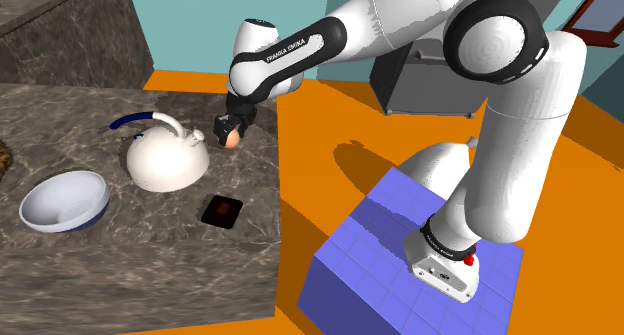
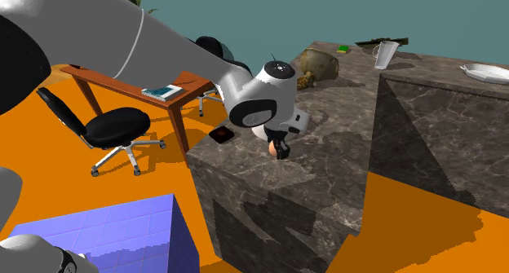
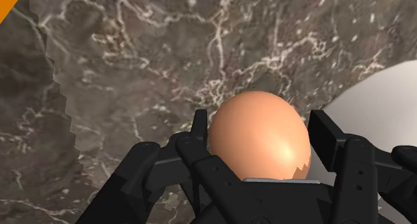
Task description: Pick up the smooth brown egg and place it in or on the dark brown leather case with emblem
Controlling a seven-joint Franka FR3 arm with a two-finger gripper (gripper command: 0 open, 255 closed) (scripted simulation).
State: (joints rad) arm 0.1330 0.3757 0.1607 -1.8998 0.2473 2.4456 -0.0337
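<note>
a: fingers state?
b: fingers (image 3: 325, 137) closed on the egg (image 3: 260, 136), one on each side, clasping it. egg is smooth, orange-brown.
a: where's that against the worktop?
b: over the grey marble worktop (image 1: 100, 273), near its edge on the shoulder view's right. can't tell if it's touching the surface or clear of it. the white arm (image 1: 300, 48) reaches across to it from the stand (image 1: 380, 253), the blue tiled box.
a: case?
b: case (image 1: 222, 210) lies flat on the worktop, dark with a red mark on top. it's apart from the egg, lower in the shoulder view, close to the same edge. egg not yet on it.
a: anything close by?
b: white kettle (image 1: 165, 161) with blue on its handle, just beside the egg on the shoulder view's left. the case sits near the kettle's base. white bowl (image 1: 65, 200) with a blue outside, further left.
a: second exterior view?
b: same grip. the case is to the left of the egg there. brown desk (image 2: 114, 82) and black office chair (image 2: 117, 127) stand on the orange floor (image 2: 49, 190) beyond the worktop.
</note>
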